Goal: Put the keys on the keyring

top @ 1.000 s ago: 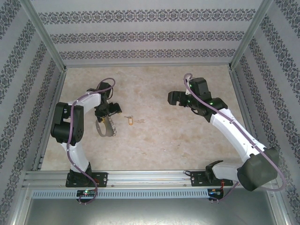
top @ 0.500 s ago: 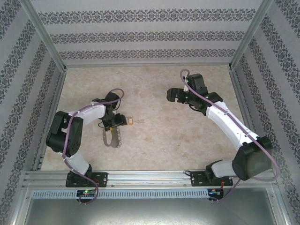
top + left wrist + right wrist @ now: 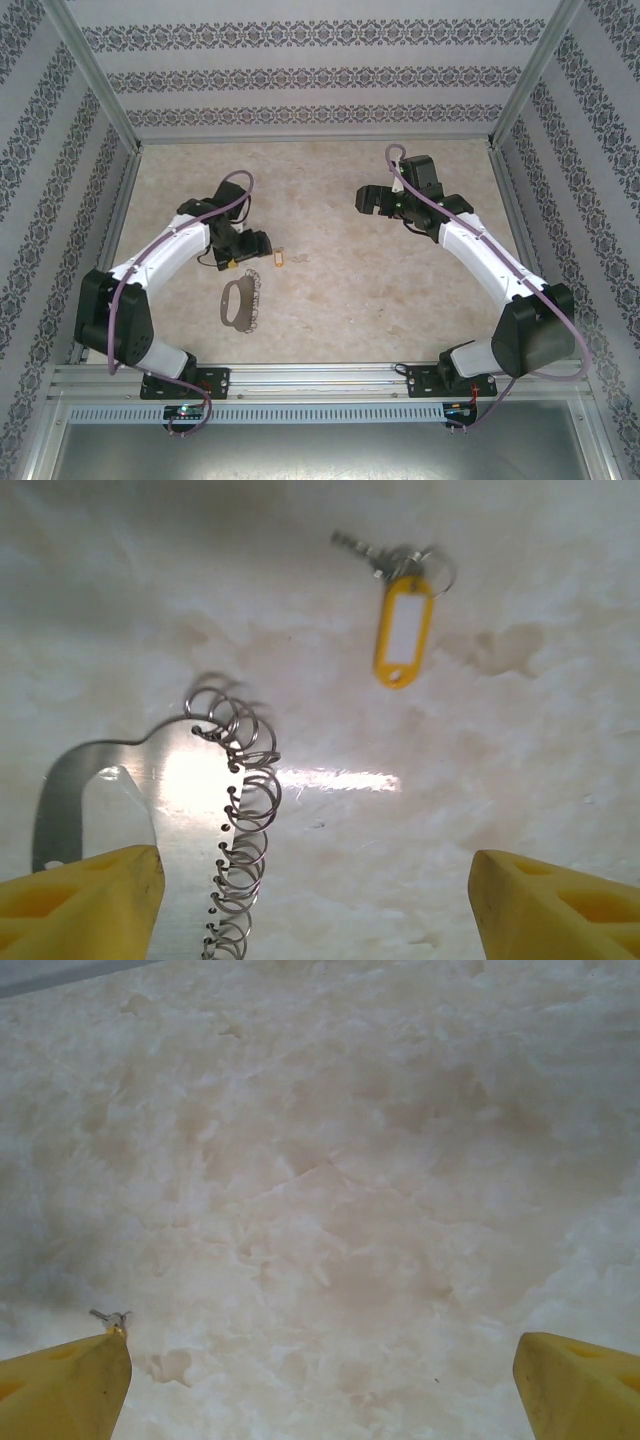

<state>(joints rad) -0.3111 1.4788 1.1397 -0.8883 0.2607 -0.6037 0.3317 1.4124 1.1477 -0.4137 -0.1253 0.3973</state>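
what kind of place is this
Likely a robot lab test cell: left arm and right arm bolted to an aluminium rail, a marble-look tabletop, patterned wall panels boxing it in.

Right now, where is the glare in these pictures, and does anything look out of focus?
Left wrist view: a white glare streak crosses the beige marbled table, and the flat silvery metal plate edged with wire rings gleams washed-out; the small silver keys by the yellow plastic tag look smeared. Right wrist view: no glare, dimmer towards the left. Top view: even light, no hard shadows.
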